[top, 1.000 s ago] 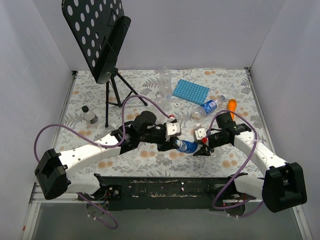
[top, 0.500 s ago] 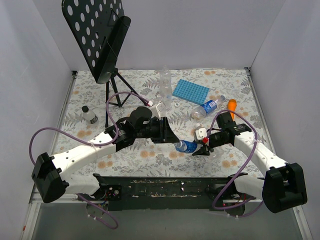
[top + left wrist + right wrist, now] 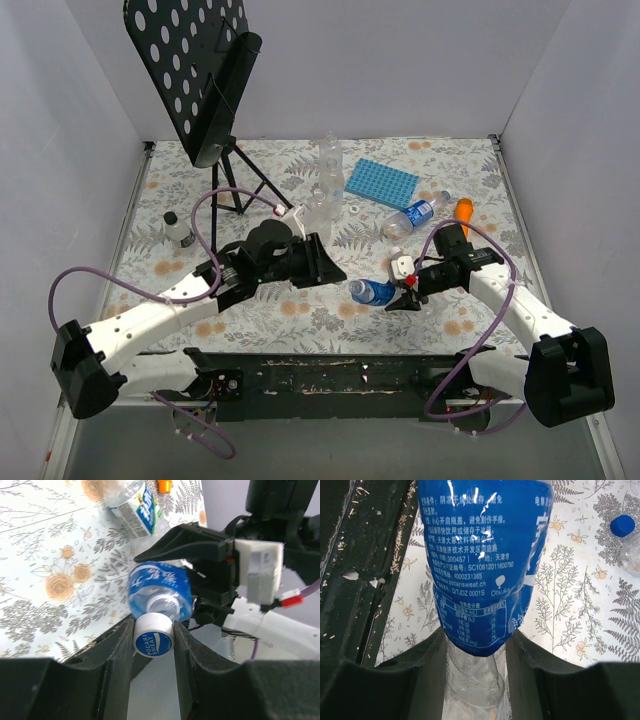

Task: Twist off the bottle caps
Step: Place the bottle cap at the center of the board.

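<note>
The left fingers (image 3: 333, 272) are shut tight on a small white and blue cap (image 3: 153, 637). The cap looks off its bottle (image 3: 160, 591), with a little gap between them. The bottle is just to the right, held over the bench (image 3: 330, 322). It lies on its side, long way left to right, open neck pointing at the left fingers. The right fingers (image 3: 399, 291) are closed around its far end and hold it. The left arm is nearer the cap
</note>
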Controlling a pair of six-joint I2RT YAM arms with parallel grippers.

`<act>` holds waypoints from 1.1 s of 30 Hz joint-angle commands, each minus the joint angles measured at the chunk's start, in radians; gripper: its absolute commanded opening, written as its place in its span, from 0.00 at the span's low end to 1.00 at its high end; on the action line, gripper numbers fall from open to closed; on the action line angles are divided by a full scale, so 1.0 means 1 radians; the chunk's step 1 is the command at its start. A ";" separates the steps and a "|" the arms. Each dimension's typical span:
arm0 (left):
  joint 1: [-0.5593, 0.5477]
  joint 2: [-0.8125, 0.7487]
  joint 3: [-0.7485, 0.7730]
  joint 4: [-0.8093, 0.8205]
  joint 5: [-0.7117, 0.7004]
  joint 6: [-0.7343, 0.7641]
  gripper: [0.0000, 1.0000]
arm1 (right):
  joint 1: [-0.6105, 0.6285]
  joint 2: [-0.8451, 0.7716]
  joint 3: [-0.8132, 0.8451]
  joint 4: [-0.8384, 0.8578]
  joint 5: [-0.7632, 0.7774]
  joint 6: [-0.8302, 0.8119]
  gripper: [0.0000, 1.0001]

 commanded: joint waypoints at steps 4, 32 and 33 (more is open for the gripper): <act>-0.001 -0.174 -0.177 0.123 -0.051 0.205 0.00 | -0.014 -0.013 0.053 -0.048 -0.087 0.008 0.17; -0.053 -0.065 -0.186 0.186 -0.001 0.411 0.00 | -0.296 -0.090 0.100 0.044 -0.333 0.267 0.17; -0.059 -0.059 -0.183 0.186 -0.006 0.417 0.00 | -0.298 -0.091 0.099 0.055 -0.339 0.282 0.17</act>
